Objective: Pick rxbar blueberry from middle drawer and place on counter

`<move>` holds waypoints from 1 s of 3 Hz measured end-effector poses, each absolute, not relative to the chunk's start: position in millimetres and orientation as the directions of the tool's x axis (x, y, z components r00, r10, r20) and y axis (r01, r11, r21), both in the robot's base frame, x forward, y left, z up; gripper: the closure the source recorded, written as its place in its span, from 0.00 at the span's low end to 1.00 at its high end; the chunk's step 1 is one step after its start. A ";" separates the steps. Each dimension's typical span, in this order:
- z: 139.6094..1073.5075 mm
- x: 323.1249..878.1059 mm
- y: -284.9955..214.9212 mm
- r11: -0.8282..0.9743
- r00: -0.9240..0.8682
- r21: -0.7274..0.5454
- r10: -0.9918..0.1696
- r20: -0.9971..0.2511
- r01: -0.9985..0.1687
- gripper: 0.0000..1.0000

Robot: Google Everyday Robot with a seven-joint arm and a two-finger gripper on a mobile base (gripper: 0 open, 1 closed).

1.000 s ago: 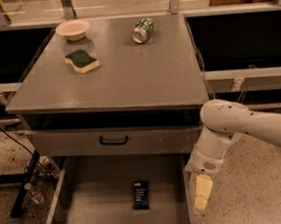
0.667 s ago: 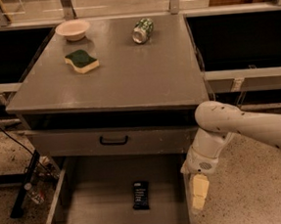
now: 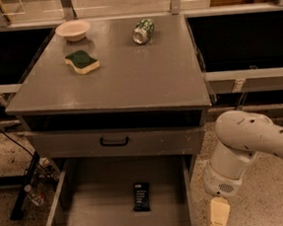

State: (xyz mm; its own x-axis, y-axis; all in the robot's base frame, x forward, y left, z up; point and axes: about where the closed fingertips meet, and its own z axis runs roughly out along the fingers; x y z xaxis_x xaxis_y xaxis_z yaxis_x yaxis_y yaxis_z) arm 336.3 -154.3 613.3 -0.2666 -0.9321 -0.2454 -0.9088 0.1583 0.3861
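- Whereas a second ago the gripper (image 3: pixel 218 216) hung at the right front of the middle drawer (image 3: pixel 100 210), it now sits further right, nearer the front and a little higher, outside the drawer's right wall and over the speckled floor, partly cut off by the bottom edge of the view; whether it is spread or closed I cannot tell
- Its white arm (image 3: pixel 245 138) has swung out to the right with it, so I judge that the reach into the drawer is not under way and the grasp is not yet done
- Near the front of the open drawer, a little right of centre, the rxbar blueberry (image 3: pixel 141 196) lies flat on the grey floor, lengthwise front to back, where it lay before and well apart from the gripper
- Nothing else shows in that drawer, and the bar touches neither side wall
- Above it, the drawer front (image 3: pixel 149 141) with the black handle appears shut
- Further back, the counter (image 3: pixel 129 81) carries no bar; it holds a green-topped sponge (image 3: pixel 81 62) at the left, a can (image 3: pixel 143 30) lying on its side toward the far edge, and a small pale bowl (image 3: pixel 73 30) at the far left corner with nothing visible inside
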 end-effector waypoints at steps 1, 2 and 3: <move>613.3 336.3 -154.3 0.158 -0.267 0.386 -0.932 -0.245 -0.909 0.00; 594.7 340.9 -148.3 0.130 -0.248 0.383 -0.928 -0.278 -0.915 0.00; 574.8 344.0 -138.4 0.073 -0.208 0.391 -0.926 -0.314 -0.917 0.00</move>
